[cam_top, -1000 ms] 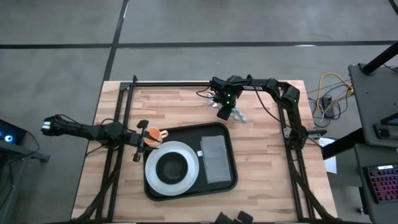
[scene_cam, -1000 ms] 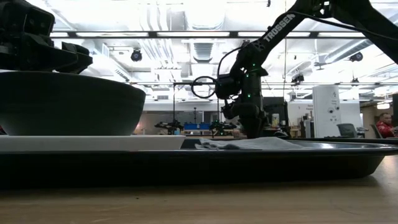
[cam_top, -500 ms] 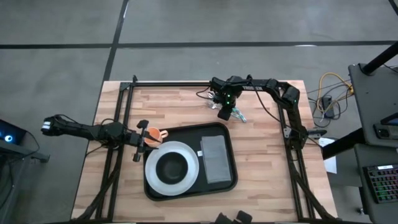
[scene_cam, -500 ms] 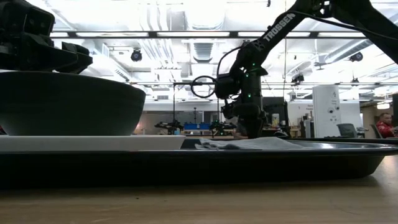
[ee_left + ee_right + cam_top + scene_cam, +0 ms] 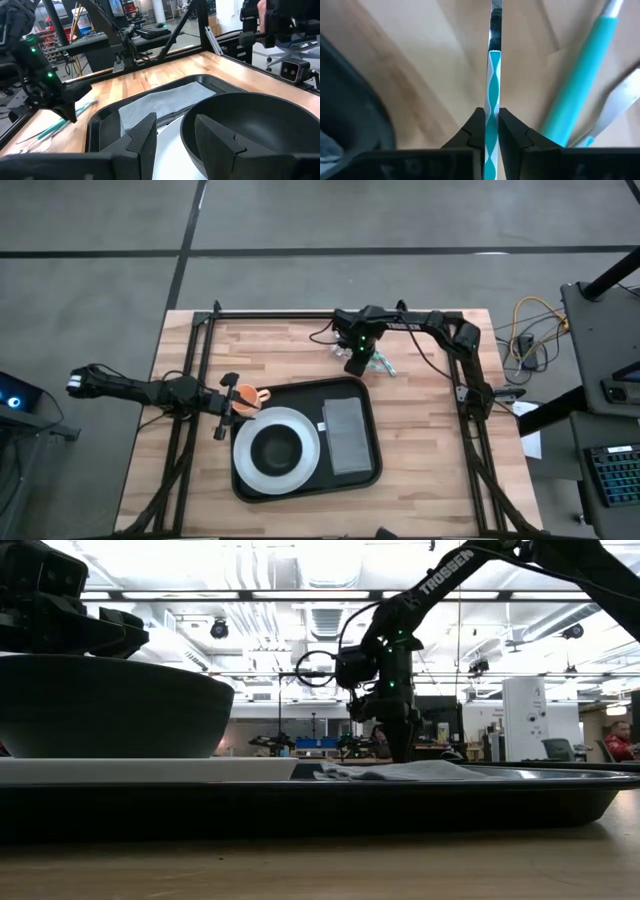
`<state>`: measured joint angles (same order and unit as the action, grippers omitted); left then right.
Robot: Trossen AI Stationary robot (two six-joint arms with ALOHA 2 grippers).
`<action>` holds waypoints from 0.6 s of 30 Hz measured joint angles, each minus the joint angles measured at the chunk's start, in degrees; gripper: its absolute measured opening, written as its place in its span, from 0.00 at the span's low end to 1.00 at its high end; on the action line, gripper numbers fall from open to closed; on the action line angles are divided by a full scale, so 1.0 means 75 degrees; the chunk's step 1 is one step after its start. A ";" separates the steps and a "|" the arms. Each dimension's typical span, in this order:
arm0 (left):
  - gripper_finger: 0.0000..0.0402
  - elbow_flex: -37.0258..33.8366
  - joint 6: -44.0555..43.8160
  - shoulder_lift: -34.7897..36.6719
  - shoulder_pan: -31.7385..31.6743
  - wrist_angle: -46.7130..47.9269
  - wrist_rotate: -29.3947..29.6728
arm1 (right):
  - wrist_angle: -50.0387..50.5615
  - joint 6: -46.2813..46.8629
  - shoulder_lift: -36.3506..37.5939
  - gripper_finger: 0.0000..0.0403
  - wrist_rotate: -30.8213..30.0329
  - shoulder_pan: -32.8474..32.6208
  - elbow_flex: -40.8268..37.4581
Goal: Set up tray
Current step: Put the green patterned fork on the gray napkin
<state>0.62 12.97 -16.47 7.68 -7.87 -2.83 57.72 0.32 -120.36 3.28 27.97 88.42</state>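
The black tray [image 5: 368, 470] lies on the wooden table, carrying a white plate [image 5: 310, 442] with a black bowl [image 5: 276, 448] on it and a flat grey napkin [image 5: 346, 435]. My right gripper [image 5: 358, 363] is beyond the tray's far rim, pointing down and shut on a piece of cutlery with a teal-and-white handle [image 5: 492, 85]. More teal-handled cutlery [image 5: 383, 366] lies flat on the wood beside it. My left gripper [image 5: 175, 127] is open at the plate's far left edge [image 5: 232, 404], with the bowl [image 5: 250, 125] just ahead of it. My right gripper pinches the teal-and-white handle [image 5: 492, 107] between its two fingertips, coming from above and pointing down. The piece is seen edge-on, with its metal part [image 5: 495, 22] running away from the fingers. Whether it is clear of the wood I cannot tell.
A small orange thing [image 5: 246, 398] shows right beside my left gripper; whether it touches the fingers I cannot tell. A black frame [image 5: 300, 312] runs along the table's far edge and sides. Bare wood lies right of the tray [image 5: 420, 440].
My right gripper has shifted a little toward the table's left edge and risen slightly, and has closed on the cutlery. The left arm, tray, plate, bowl and napkin have kept still.
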 joint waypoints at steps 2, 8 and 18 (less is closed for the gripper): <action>0.29 0.0000 0.0000 -0.0002 0.0000 0.0001 0.0002 | -0.0002 0.0192 0.0030 0.05 0.0029 -0.0095 0.0039; 0.29 -0.0002 -0.0002 -0.0001 0.0000 0.0002 0.0002 | 0.0133 0.0951 0.0195 0.05 -0.0066 -0.0324 0.0204; 0.29 0.0001 -0.0002 -0.0003 0.0000 0.0002 0.0000 | 0.0231 0.2177 0.0606 0.04 -0.0141 -0.0721 0.0452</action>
<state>0.62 12.95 -16.49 7.68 -7.86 -2.83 59.45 16.65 -115.81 2.23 22.56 91.81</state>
